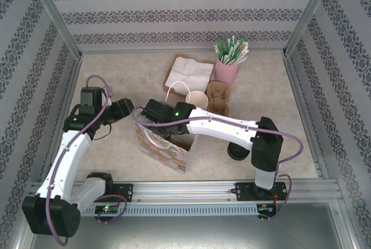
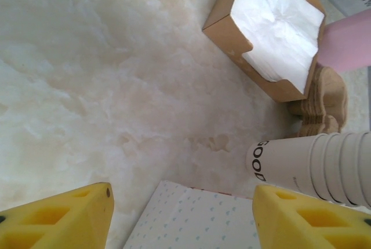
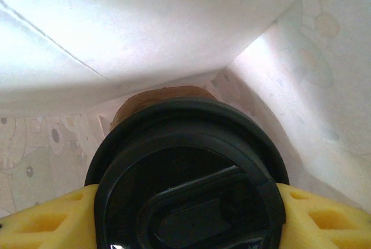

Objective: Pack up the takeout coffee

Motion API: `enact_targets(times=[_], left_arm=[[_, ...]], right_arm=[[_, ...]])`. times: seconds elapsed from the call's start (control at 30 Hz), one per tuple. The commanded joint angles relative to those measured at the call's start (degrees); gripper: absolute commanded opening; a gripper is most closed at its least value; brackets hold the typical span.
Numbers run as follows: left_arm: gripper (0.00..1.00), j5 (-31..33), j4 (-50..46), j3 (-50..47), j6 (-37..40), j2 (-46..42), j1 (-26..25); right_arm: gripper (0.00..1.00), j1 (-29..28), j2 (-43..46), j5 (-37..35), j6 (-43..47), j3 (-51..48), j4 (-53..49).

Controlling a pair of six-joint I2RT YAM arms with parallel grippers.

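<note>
The takeout coffee shows its round black sip lid in the right wrist view, with a brown sleeve edge behind it. It sits low inside the paper bag, between white inner walls. My right gripper is shut on it, a yellow finger pressed to each side of the lid. From above, the right gripper reaches into the patterned bag and hides the cup. My left gripper stands open at the bag's left edge, and the bag's dotted panel lies between its spread fingers without touching them.
A stack of lidless cream cups stands just behind the bag. Farther back are brown pulp cup carriers, a napkin box and a pink cup of sachets. A low stack of black lids lies under the right arm.
</note>
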State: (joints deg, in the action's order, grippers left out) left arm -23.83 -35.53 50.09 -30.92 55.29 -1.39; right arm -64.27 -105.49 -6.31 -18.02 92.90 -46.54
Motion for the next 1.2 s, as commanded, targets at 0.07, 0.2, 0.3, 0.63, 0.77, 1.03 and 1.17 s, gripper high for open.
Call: enact_targets(times=[0.07,0.2,0.3,0.63,0.77,1.03,1.17], left_arm=[[0.67,-2.0,0.17,2.77,-1.51,-2.79,0.51],[0.67,-2.66,0.16,3.14,-2.1,-3.23,0.51],[0.68,-3.3,0.54,3.41,-2.9,-3.61,0.51],[0.68,-5.06,0.55,5.29,-3.66,-5.05,0.51],[0.69,-5.73,0.82,5.34,-3.75,-5.39,0.51],[0.69,-6.18,0.47,5.63,-3.62,-5.71,0.52],[0.69,-6.37,0.55,5.58,-3.55,-5.97,0.51]], right_arm=[[0.45,-0.41,-2.3,3.37,-2.45,-1.28,-7.9],[0.45,-0.61,-3.5,4.06,-3.35,-2.79,-7.22],[0.45,-0.73,-4.63,5.91,-4.51,-4.05,-6.27],[0.44,-2.46,-7.28,7.36,-7.96,-5.25,-6.32],[0.44,-2.63,-7.61,3.34,-8.4,-3.26,-8.96],[0.5,-2.69,-4.69,-3.52,-9.3,4.05,-12.44],[0.59,-2.67,-4.11,-4.73,-10.23,7.16,-13.48]])
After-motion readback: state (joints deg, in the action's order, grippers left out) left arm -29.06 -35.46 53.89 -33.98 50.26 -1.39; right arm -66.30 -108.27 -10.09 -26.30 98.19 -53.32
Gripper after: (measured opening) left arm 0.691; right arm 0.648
